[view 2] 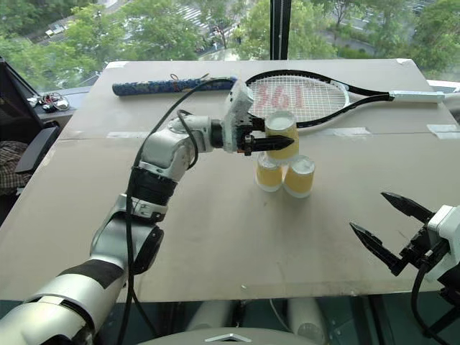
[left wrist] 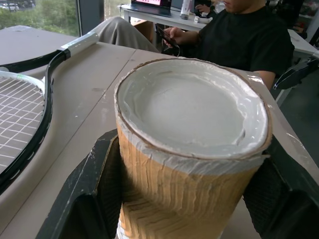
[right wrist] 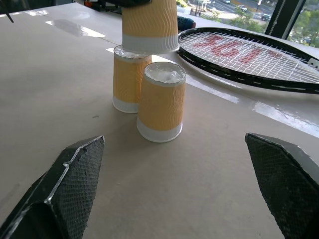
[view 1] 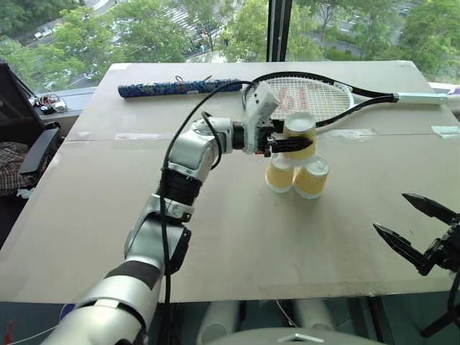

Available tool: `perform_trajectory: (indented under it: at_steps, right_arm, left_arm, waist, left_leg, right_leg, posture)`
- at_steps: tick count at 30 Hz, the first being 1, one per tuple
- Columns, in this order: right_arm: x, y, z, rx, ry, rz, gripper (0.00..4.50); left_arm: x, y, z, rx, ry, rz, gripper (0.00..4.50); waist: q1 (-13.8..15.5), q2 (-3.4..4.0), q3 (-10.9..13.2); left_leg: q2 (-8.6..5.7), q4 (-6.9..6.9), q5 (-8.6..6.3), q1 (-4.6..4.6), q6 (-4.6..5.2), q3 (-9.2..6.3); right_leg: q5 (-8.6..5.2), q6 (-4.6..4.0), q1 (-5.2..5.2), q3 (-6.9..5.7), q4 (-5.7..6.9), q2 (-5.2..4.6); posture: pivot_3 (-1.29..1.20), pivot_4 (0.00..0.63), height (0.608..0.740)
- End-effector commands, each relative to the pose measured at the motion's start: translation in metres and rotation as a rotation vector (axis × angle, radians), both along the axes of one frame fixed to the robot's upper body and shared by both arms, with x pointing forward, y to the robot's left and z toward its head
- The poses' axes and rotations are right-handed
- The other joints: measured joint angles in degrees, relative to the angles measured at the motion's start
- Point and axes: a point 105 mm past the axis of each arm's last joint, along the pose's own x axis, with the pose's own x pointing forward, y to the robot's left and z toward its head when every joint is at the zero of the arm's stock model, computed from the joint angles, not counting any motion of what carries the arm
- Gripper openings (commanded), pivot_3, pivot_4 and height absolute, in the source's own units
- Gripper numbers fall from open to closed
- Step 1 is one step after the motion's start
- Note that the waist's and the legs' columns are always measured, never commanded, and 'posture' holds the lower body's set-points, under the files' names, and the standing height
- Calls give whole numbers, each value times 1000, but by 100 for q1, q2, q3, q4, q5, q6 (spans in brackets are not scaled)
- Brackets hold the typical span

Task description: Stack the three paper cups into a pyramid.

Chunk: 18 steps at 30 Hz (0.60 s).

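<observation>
while the left gripper [view 1: 286, 144] has its black fingers [left wrist: 89, 194] closed around the third cup [view 1: 300, 134], that cup hangs upside down just above the two base cups [view 1: 295, 176], not yet resting on them. the base pair stands inverted on the bench [view 1: 215, 237], side by side and touching or nearly so, just in front of the tennis racket [view 1: 309, 97] head. the held cup sits roughly over the seam between the two, as the right wrist view suggests.

the right gripper [view 1: 415, 230] waits well to the right of the base pair and nearer the robot, fingers spread wide and holding nothing.

the main risk, as i judge it, is placement off centre: if the cup is let go too far to one side, it would rest on one cup alone and tip or slide off. a second risk is the grip itself; paper walls squeezed between fingers may deform and spring on release, nudging the light base cups apart. coming down at a tilt could also knock the front base cup [right wrist: 160, 101] over, since nothing steadies it.
</observation>
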Motion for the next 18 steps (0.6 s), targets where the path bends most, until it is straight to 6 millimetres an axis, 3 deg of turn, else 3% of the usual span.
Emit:
perform_trajectory:
  at_steps: [1, 5, 7, 10, 18]
  right_arm:
    - [-6, -4, 8, -20, -44, -22, 4500]
    - [-8, -1, 5, -12, -37, -31, 4500]
    - [-8, 2, 5, -9, -37, -31, 4500]
    - [-8, 3, 5, -8, -38, -30, 4500]
    - [-2, 4, 6, -22, -46, -19, 4500]
  left_arm:
    - [0, -12, 10, -9, -48, -24, 2547]
    - [-2, -22, 7, 12, -60, -44, 2547]
    - [-4, -24, 5, 19, -63, -58, 3560]
    - [-4, -23, 7, 8, -69, -51, 4424]
    - [-8, 13, 37, -45, -104, 14, 4424]
  waist:
    - [-11, -1, 1]
    - [-25, 0, 0]
    - [-18, 0, 0]
    - [-14, 0, 0]
    - [-35, 0, 0]
  left_leg:
    - [0, 0, 0, 0, 0, -1]
    - [2, 0, 0, 1, 0, -3]
    - [2, 0, 0, 2, 0, 0]
    - [2, 0, 0, 1, 0, -1]
    - [7, 0, 0, 4, 0, -1]
  right_leg:
    - [0, 0, 0, -1, 1, -1]
    - [0, 0, 0, -2, 2, 1]
    - [0, 0, 0, 1, 2, 0]
    - [0, 1, 0, 0, 2, -1]
    - [0, 1, -2, 4, 5, -1]
  posture:
    - [0, 150, 740]
    - [0, 150, 740]
    - [0, 150, 740]
    - [0, 150, 740]
    - [0, 150, 740]
